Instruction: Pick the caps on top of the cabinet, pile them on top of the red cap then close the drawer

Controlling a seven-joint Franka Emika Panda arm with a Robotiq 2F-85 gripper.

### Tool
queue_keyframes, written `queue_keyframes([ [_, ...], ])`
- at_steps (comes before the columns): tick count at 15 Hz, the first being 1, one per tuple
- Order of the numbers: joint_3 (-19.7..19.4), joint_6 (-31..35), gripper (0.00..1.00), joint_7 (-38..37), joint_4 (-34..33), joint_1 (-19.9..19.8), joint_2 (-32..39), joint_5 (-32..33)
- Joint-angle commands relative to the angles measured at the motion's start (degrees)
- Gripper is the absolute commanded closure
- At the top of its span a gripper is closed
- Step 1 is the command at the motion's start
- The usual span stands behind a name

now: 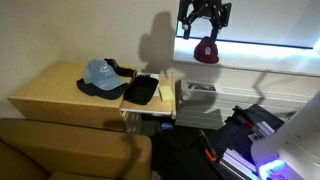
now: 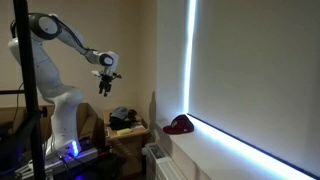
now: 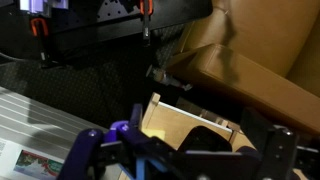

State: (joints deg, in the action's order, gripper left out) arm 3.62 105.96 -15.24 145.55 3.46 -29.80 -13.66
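The light blue cap lies on the pale wood cabinet, with the dark cap under it. The drawer stands open at the cabinet's end, showing its pale wood inside. The red cap sits on the window sill, and it also shows in an exterior view. My gripper hangs high in the air, open and empty, and in an exterior view it is above the cabinet end. The wrist view looks down at the drawer between the open fingers.
A brown leather seat stands in front of the cabinet and also shows in the wrist view. A bright window blind runs along the sill. Equipment with violet light sits on the black stand at the robot base.
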Motion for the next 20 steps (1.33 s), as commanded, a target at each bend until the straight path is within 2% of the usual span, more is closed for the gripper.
queue_keyframes([
  [1,0.6,-0.16,0.0,0.27,-0.08,-0.69,-0.01,-0.26],
  [3,0.87,0.66,0.0,-0.52,-0.31,-0.81,2.45,-0.48],
  [5,2.63,2.47,0.0,-3.17,-1.32,-0.24,9.64,-1.01],
  [7,5.53,7.5,0.0,-6.31,-2.51,0.67,15.81,-0.22],
  [11,10.65,26.52,0.0,-16.82,-9.08,2.31,28.23,6.07],
  [13,10.73,32.11,0.0,-24.47,-15.07,3.45,33.94,11.68],
  [15,9.41,29.94,0.0,-29.56,-23.11,5.44,39.24,15.47],
  [16,8.94,31.81,0.0,-26.25,-15.25,5.72,33.28,12.91],
  [18,8.36,31.47,0.0,-28.23,-20.71,6.6,37.34,13.94],
  [20,8.11,31.33,0.0,-28.24,-22.31,6.77,38.87,13.87],
])
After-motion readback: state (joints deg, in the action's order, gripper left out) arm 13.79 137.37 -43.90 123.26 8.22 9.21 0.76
